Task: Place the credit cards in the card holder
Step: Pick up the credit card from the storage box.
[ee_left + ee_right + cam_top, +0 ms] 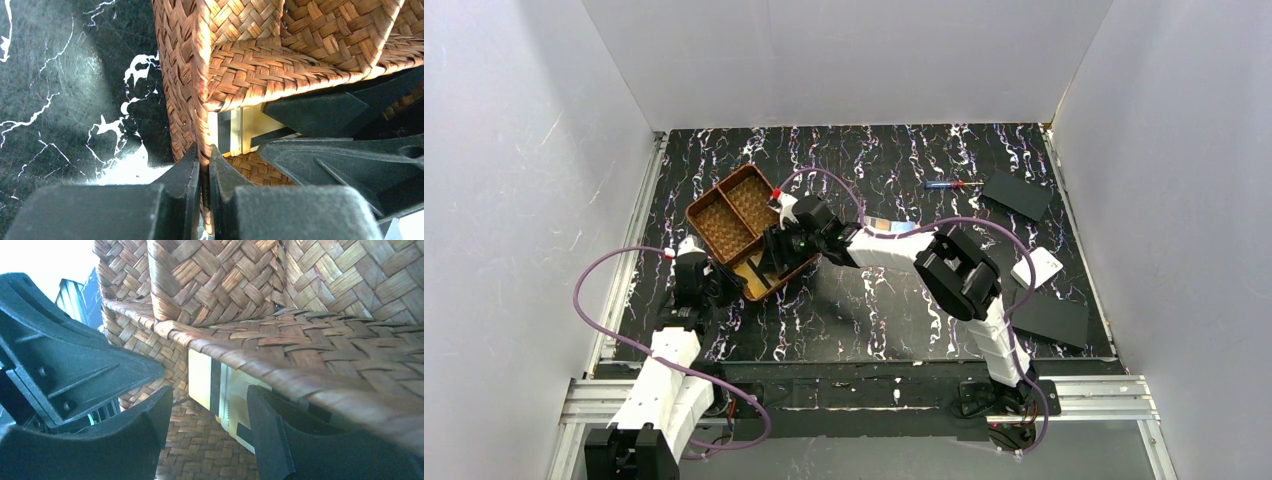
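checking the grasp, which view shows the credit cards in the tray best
Right wrist: the credit cards sit mid-frame in the woven tray, between the fingers of the open right end effector. Left wrist shows only a strip past the tray corner. Top external shows just a pale sliver.

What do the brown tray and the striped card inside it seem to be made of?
Tray: woven plant-fibre strips, perhaps bamboo or rattan, matte; the plaited over-under pattern shows. Card: probably smooth plastic, faintly glossy; flat pale-gold face with a dark stripe.

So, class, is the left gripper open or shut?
Shut: the left gripper is clamped on the side wall of the woven tray, with no gap showing.
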`<act>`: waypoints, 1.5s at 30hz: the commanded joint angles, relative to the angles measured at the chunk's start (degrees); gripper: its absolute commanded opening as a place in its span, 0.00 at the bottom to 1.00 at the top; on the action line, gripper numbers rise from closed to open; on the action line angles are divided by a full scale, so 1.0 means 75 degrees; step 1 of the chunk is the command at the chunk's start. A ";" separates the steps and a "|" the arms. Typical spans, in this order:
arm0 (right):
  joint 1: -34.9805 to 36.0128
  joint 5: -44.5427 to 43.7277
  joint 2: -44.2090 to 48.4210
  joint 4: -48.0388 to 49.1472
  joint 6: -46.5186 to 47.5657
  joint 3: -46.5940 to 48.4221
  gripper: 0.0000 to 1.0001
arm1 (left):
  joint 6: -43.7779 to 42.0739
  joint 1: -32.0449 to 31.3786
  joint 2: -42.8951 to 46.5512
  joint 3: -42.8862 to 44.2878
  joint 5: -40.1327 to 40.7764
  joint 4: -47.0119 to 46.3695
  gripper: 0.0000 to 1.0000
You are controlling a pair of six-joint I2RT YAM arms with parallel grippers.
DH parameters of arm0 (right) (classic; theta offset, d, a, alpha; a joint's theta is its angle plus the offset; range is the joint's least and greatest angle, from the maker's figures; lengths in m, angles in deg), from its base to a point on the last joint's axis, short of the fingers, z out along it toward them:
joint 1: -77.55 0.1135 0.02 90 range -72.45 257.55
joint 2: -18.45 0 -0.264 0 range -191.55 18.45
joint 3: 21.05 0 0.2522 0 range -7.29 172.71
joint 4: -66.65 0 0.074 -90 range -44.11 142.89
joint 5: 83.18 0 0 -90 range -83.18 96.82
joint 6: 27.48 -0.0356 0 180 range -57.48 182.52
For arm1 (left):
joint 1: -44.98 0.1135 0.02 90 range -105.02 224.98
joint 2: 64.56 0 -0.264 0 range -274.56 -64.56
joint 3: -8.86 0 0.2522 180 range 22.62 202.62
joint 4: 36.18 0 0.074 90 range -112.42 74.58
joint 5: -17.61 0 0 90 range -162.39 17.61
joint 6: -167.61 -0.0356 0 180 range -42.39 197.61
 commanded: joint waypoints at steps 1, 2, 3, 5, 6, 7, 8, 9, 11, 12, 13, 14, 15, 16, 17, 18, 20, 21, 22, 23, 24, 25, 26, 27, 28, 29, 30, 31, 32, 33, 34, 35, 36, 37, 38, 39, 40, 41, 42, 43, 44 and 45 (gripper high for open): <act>0.0097 -0.0252 -0.0428 0.0374 -0.0268 0.0293 0.65 | 0.0223 0.0000 0.0327 0.0091 -0.0546 -0.0548 0.00; 0.0129 -0.0233 -0.0485 0.0395 -0.0318 0.0296 0.65 | 0.0210 0.0005 0.0300 0.0108 -0.0592 -0.0548 0.00; 0.0180 -0.0221 -0.0542 0.0392 -0.0319 0.0343 0.65 | 0.0197 0.0001 0.0266 0.0115 -0.0629 -0.0549 0.00; 0.0270 -0.0226 -0.0669 0.0246 -0.0266 0.0508 0.65 | 0.0196 0.0000 0.0187 0.0127 -0.0672 -0.0589 0.00; 0.0285 -0.0179 -0.0754 0.0171 -0.0301 0.0585 0.64 | 0.0203 0.0003 0.0158 0.0127 -0.0686 -0.0645 0.00; 0.0292 -0.0121 -0.0826 0.0148 -0.0395 0.0635 0.63 | 0.0211 0.0001 0.0141 0.0119 -0.0696 -0.0689 0.00; 0.0292 -0.0088 -0.0887 0.0131 -0.0511 0.0662 0.63 | 0.0238 0.0001 0.0129 0.0106 -0.0708 -0.0731 0.00; 0.0292 -0.0072 -0.0929 0.0129 -0.0565 0.0651 0.62 | 0.0264 0.0000 0.0117 0.0104 -0.0725 -0.0755 0.00; 0.0292 -0.0078 -0.0988 0.0095 -0.0610 0.0644 0.61 | 0.0274 0.0001 0.0113 0.0110 -0.0739 -0.0772 0.00; 0.0292 -0.0090 -0.1005 0.0038 -0.0612 0.0653 0.61 | 0.0276 0.0001 0.0124 0.0099 -0.0735 -0.0776 0.00; 0.0292 -0.0068 -0.1036 0.0006 -0.0629 0.0656 0.60 | 0.0278 0.0006 0.0141 0.0087 -0.0729 -0.0787 0.00; 0.0292 -0.0025 -0.1054 0.0000 -0.0641 0.0665 0.59 | 0.0278 0.0001 0.0148 0.0073 -0.0718 -0.0790 0.00; 0.0292 0.0028 -0.1072 -0.0002 -0.0687 0.0676 0.59 | 0.0298 -0.0007 0.0152 0.0061 -0.0712 -0.0795 0.00; 0.0292 0.0151 -0.1093 0.0065 -0.0764 0.0679 0.57 | 0.0302 0.0000 0.0143 0.0058 -0.0711 -0.0798 0.00; 0.0292 0.0331 -0.1110 0.0180 -0.0862 0.0689 0.55 | 0.0311 0.0002 0.0119 0.0057 -0.0711 -0.0800 0.00; 0.0292 0.0558 -0.1141 0.0381 -0.0979 0.0716 0.54 | 0.0296 -0.0004 0.0089 0.0063 -0.0711 -0.0803 0.00; 0.0292 0.1014 -0.1137 0.0842 -0.1289 0.0679 0.50 | 0.0277 0.0001 0.0028 0.0085 -0.0705 -0.0791 0.00; 0.0292 0.1207 -0.1119 0.1085 -0.1534 0.0638 0.48 | 0.0273 0.0001 0.0006 0.0091 -0.0684 -0.0769 0.00; 0.0292 0.1372 -0.1099 0.1310 -0.1743 0.0617 0.46 | 0.0269 -0.0005 -0.0011 0.0092 -0.0652 -0.0764 0.00; 0.0292 0.1485 -0.1076 0.1461 -0.1898 0.0610 0.45 | 0.0269 0.0000 -0.0021 0.0101 -0.0628 -0.0756 0.00; 0.0301 0.1610 -0.1058 0.1666 -0.2096 0.0584 0.45 | 0.0261 0.0001 -0.0042 0.0110 -0.0608 -0.0754 0.00; 0.0304 0.1730 -0.1046 0.1916 -0.2333 0.0556 0.44 | 0.0253 0.0002 -0.0066 0.0124 -0.0606 -0.0724 0.00; 0.0313 0.1856 -0.1052 0.2098 -0.2594 0.0566 0.43 | 0.0246 0.0001 -0.0089 0.0136 -0.0606 -0.0713 0.00; 0.0321 0.1927 -0.1061 0.2159 -0.2665 0.0623 0.42 | 0.0237 0.0001 -0.0105 0.0139 -0.0606 -0.0705 0.00; 0.0327 0.1939 -0.1012 0.2044 -0.2650 0.0675 0.42 | 0.0226 -0.0001 -0.0107 0.0145 -0.0597 -0.0699 0.00; 0.0298 0.1733 -0.0867 0.1808 -0.2442 0.0659 0.42 | 0.0212 0.0000 -0.0122 0.0165 -0.0544 -0.0633 0.00; 0.0262 0.1360 -0.0688 0.1450 -0.1966 0.0612 0.42 | 0.0183 0.0001 -0.0121 0.0229 -0.0498 -0.0444 0.00; 0.0205 0.0847 -0.0507 0.0521 -0.1291 0.0750 0.43 | 0.0051 0.0001 -0.0138 0.0304 -0.0473 -0.0255 0.00; 0.0108 0.0401 -0.0409 -0.0728 -0.0349 0.1273 0.44 | -0.0132 0.0001 -0.0176 0.0460 -0.0380 0.0117 0.00; -0.0015 -0.0014 -0.0192 -0.1902 0.1226 0.1554 0.51 | -0.0713 -0.0007 -0.0149 0.0760 -0.0186 0.0583 0.00; -0.0165 0.0027 -0.0022 -0.2150 0.1669 0.1579 0.55 | -0.1177 -0.0011 -0.0248 0.1165 0.0036 0.1040 0.00; -0.0337 0.0266 0.0155 -0.2357 0.1872 0.1632 0.58 | -0.1519 -0.0011 -0.0363 0.1530 0.0189 0.1486 0.00; -0.0454 0.0442 0.0368 -0.2578 0.2110 0.1729 0.61 | -0.1729 -0.0011 -0.0534 0.1844 0.0161 0.1793 0.00; -0.0457 0.0515 0.0488 -0.2732 0.2411 0.1772 0.63 | -0.1771 -0.0029 -0.0697 0.1976 0.0203 0.2043 0.00; -0.0452 0.0670 0.0637 -0.2678 0.2574 0.1759 0.67 | -0.1730 -0.0037 -0.0800 0.2045 0.0159 0.2186 0.00; -0.0457 0.0781 0.0680 -0.2603 0.2633 0.1756 0.69 | -0.1697 -0.0086 -0.0850 0.2040 0.0073 0.2207 0.00; -0.0472 0.0777 0.0710 -0.2605 0.2605 0.1848 0.72 | -0.1656 -0.0210 -0.0839 0.2044 0.0216 0.2301 0.00; -0.0672 0.1616 0.0820 -0.1558 0.1250 0.1798 0.76 | -0.1717 -0.0449 -0.0872 0.2182 0.0566 0.2609 0.00; -0.0730 0.1933 0.0891 -0.0512 0.0222 0.1601 0.91 | -0.1584 -0.0456 -0.0951 0.2285 0.0877 0.2822 0.00; -0.0536 0.1666 0.0920 -0.0354 -0.0264 0.1663 0.98 | -0.1433 -0.0459 -0.1287 0.2641 0.1016 0.3222 0.00; -0.0418 0.1586 0.0883 -0.0417 -0.0285 0.1763 0.98 | -0.1388 -0.0457 -0.1485 0.2801 0.0945 0.3320 0.00; -0.0321 0.1526 0.0795 -0.0472 -0.0482 0.1834 0.98 | -0.1296 -0.0456 -0.1642 0.2915 0.0857 0.3422 0.00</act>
